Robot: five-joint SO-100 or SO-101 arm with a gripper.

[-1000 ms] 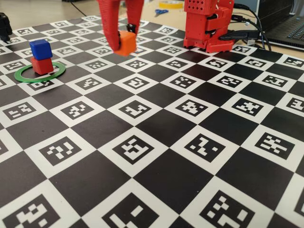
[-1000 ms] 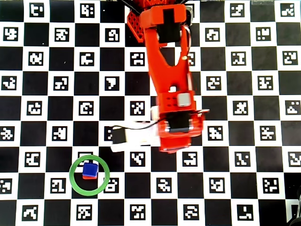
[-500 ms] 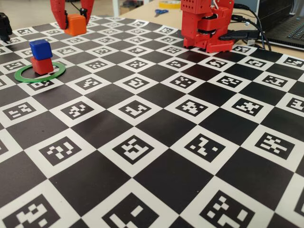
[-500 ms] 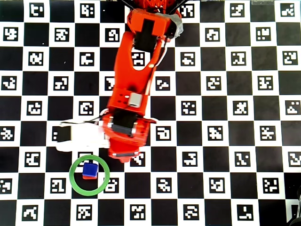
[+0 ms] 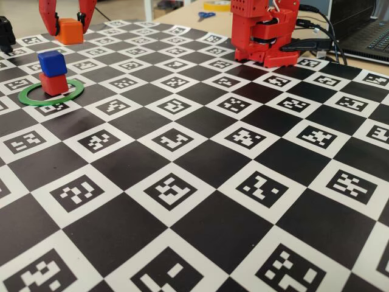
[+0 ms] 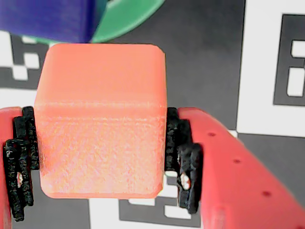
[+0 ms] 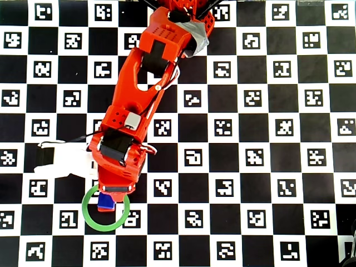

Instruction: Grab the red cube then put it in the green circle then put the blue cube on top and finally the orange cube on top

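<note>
Fixed view shows the blue cube point(image 5: 52, 62) already stacked on the red cube point(image 5: 54, 83) inside the green circle point(image 5: 50, 93), leaving only the orange cube point(image 5: 70, 30), clamped aloft in the gripper point(image 5: 68, 27) at their one o'clock, to place.
</note>
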